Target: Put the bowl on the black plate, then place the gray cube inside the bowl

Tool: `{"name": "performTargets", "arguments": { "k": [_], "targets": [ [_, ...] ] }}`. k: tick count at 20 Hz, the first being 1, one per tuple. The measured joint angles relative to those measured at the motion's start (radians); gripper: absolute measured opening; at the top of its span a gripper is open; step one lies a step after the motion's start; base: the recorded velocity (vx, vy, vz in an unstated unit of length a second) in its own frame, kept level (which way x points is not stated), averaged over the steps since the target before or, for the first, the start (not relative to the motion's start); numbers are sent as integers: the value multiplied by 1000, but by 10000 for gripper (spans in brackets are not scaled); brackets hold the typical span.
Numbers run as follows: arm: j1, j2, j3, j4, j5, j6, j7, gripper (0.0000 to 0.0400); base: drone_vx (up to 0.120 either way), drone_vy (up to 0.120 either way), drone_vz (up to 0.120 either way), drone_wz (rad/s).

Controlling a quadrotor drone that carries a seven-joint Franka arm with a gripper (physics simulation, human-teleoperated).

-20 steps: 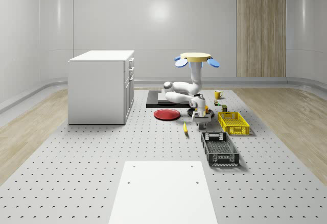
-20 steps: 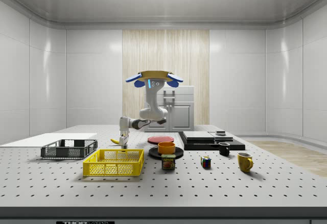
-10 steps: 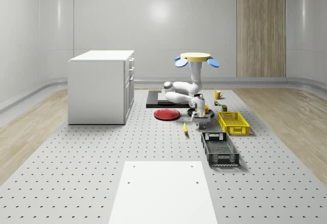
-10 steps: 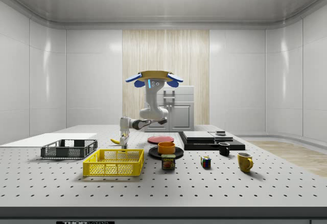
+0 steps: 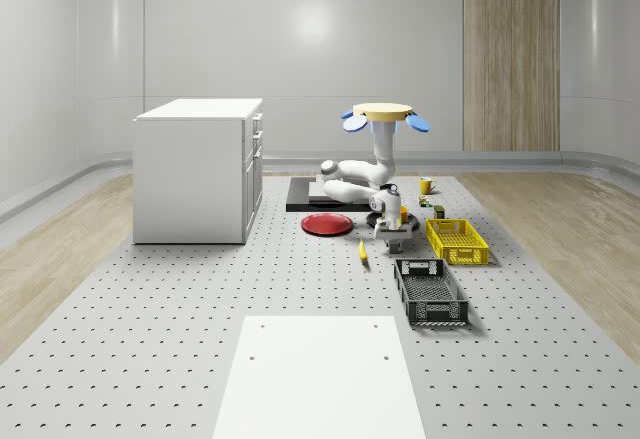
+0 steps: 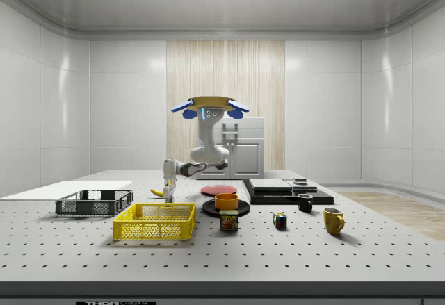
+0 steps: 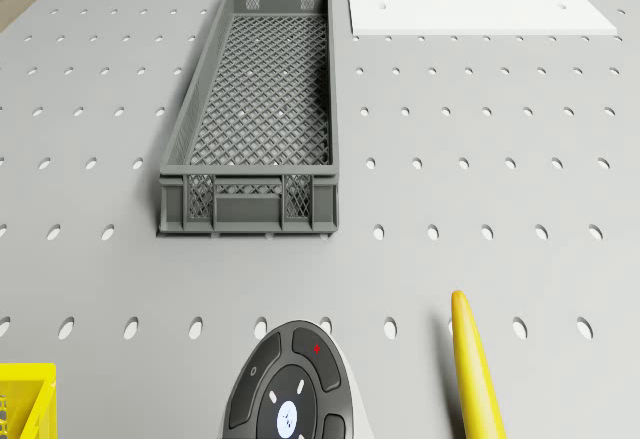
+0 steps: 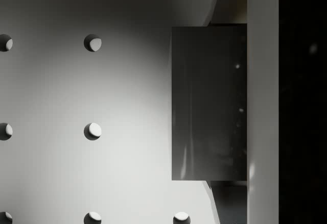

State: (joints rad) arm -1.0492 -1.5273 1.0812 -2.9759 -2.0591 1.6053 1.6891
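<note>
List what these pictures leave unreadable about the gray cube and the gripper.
- Gray cube: in the wrist view a white part covers its far side, so a grip cannot be judged.
- Two-finger gripper: in the side view it hangs low beside the yellow mesh crate, too small to read.
- Round black plate: in the side view the orange bowl on it covers its middle.

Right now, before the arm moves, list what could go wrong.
1. The drone hovers over the table with the claw hanging low beside the banana; a sideways sweep could knock it.
2. The gray cube lies close under the wrist, but a firm hold cannot be confirmed; it might slip on lifting.
3. The bowl sits on the black plate; a low carry could clip its rim and shove it off.
</note>
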Motion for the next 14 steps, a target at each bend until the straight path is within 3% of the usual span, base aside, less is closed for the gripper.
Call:
{"name": "performTargets", "arguments": {
  "k": [9,14],
  "targets": [
    [17,13,65,-22,63,-31,-2,251,0,0,0,0],
    [25,17,133,-39,129,-50,2,250,0,0,120,0]
  ]
}}
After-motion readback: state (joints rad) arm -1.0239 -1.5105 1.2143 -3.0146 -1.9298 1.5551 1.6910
